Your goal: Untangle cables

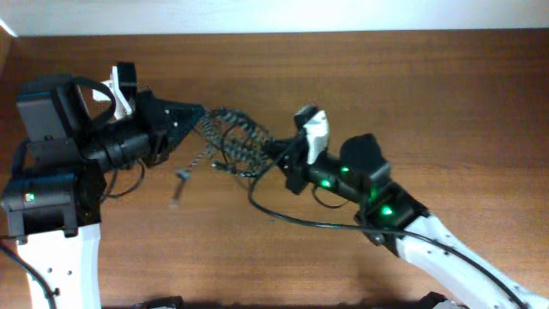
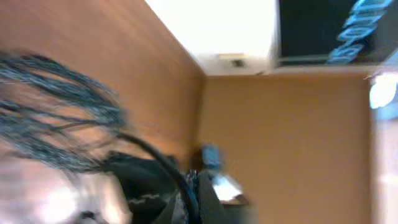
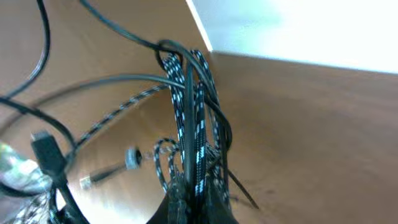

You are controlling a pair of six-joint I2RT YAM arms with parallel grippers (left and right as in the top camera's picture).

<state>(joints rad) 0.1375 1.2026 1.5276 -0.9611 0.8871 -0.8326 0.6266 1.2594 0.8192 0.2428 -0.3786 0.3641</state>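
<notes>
The cables (image 1: 233, 139) hang as a tangled bunch between my two grippers, lifted well above the table. The braided black-and-white cable loops through the bunch, and one end with a small plug (image 1: 181, 176) dangles down to the left. The thin plain black cable (image 1: 292, 220) trails from the bunch toward the right arm. My left gripper (image 1: 202, 117) is shut on the left end of the bunch; its wrist view is blurred and shows braided strands (image 2: 59, 118) and a black cable (image 2: 163, 167) at the jaws (image 2: 194, 200). My right gripper (image 1: 274, 156) is shut on the braided loops (image 3: 194, 118), with the jaws (image 3: 194, 202) at the bottom of its view.
The wooden table (image 1: 429, 94) runs to a white wall at the back. In the right wrist view a black plug (image 3: 48, 151) and a small metal-tipped plug (image 3: 93, 178) hang at the left. The thicker black robot leads lie by each arm base.
</notes>
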